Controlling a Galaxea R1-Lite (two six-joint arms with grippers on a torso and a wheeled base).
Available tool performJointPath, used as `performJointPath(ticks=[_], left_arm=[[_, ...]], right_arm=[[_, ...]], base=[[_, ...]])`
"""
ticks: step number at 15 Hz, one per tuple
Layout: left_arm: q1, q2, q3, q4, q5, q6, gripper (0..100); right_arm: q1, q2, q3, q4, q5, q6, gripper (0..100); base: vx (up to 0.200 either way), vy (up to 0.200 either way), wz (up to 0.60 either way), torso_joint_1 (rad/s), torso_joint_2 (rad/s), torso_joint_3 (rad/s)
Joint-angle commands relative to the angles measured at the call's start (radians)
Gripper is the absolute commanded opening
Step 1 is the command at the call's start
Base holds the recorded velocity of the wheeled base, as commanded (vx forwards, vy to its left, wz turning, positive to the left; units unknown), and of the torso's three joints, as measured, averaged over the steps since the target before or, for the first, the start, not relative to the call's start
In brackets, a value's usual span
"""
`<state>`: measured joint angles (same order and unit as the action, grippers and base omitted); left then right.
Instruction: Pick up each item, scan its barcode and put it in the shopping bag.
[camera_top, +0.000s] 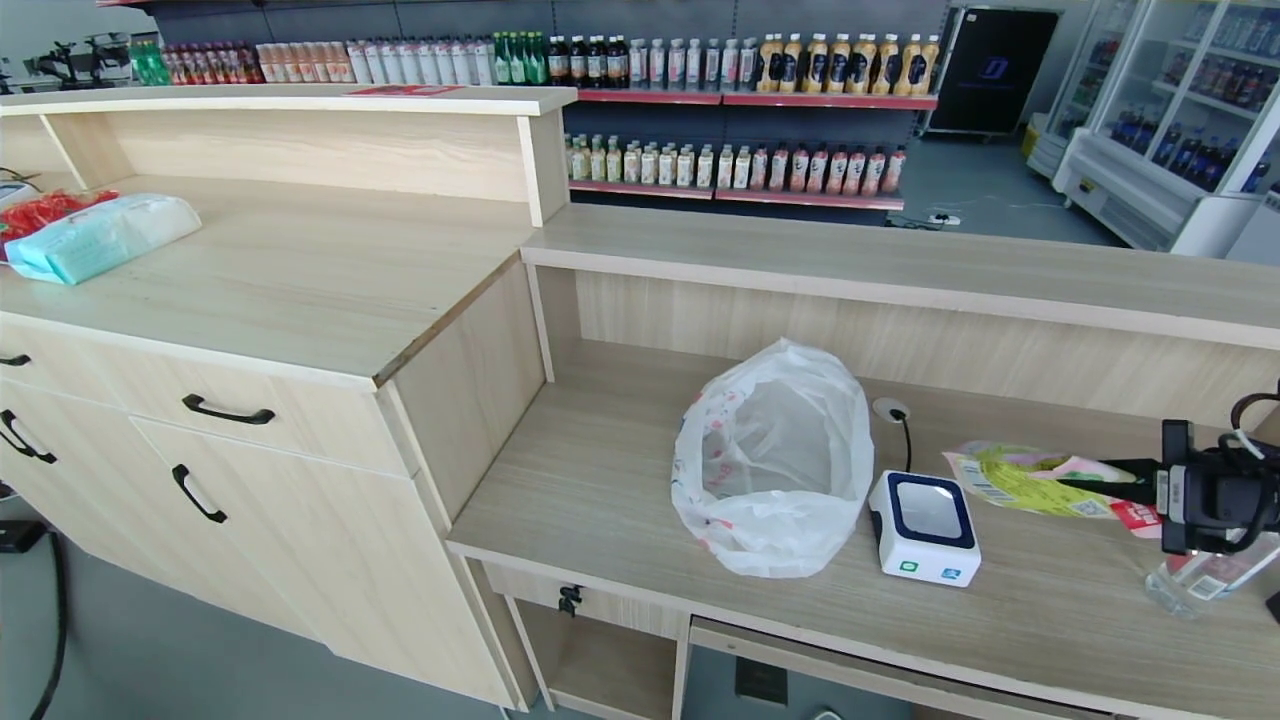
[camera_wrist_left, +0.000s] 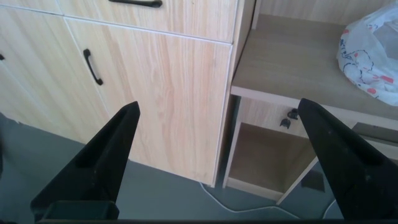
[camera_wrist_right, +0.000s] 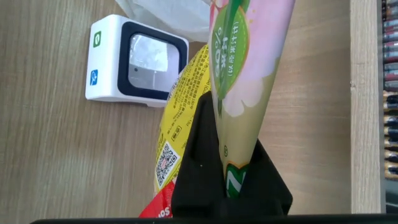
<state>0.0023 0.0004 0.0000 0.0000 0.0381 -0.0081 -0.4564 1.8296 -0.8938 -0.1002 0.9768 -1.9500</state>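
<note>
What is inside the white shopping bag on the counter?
Nothing I can see. The shopping bag has its mouth open, and only bare plastic shows inside. Its crumpled folds hide the deepest part.

worktop (camera_top: 620, 480): pale wood-grain board, matt and smooth
shopping bag (camera_top: 775, 470): thin translucent white plastic, crinkled, faint sheen
scanner (camera_top: 925, 530): smooth white plastic casing, glossy dark window
snack packet (camera_top: 1020, 485): glossy printed film, creased

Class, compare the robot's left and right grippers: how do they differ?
The left gripper is open and empty; the right gripper is shut on a snack packet. The left gripper hangs before the cabinet door, the right gripper over the counter. Both have black fingers.
</note>
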Motion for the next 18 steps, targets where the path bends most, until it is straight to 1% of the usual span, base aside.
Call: performJointPath(ticks=[1, 6, 9, 11, 18], left_arm=[[0.001, 0.0, 0.0, 0.0, 0.0, -0.001, 100], [0.001, 0.0, 0.0, 0.0, 0.0, -0.001, 100], [0.001, 0.0, 0.0, 0.0, 0.0, -0.001, 100], [0.001, 0.0, 0.0, 0.0, 0.0, 0.0, 100], [0.001, 0.0, 0.0, 0.0, 0.0, -0.001, 100]], right_arm=[[0.005, 0.02, -0.014, -0.001, -0.001, -0.009, 0], [0.064, 0.048, -0.033, -0.004, -0.001, -0.027, 0], [0.065, 0.063, -0.053, -0.006, -0.007, -0.093, 0], [0.067, 0.073, -0.074, -0.009, -0.009, -0.101, 0], [0.065, 0.082, -0.074, -0.012, -0.01, -0.158, 0]], base=[[0.0, 0.0, 0.0, 0.0, 0.0, 0.0], [0.0, 0.0, 0.0, 0.0, 0.0, 0.0], [0.0, 0.0, 0.0, 0.0, 0.0, 0.0], [0.0, 0.0, 0.0, 0.0, 0.0, 0.0], [0.0, 0.0, 0.0, 0.0, 0.0, 0.0]])
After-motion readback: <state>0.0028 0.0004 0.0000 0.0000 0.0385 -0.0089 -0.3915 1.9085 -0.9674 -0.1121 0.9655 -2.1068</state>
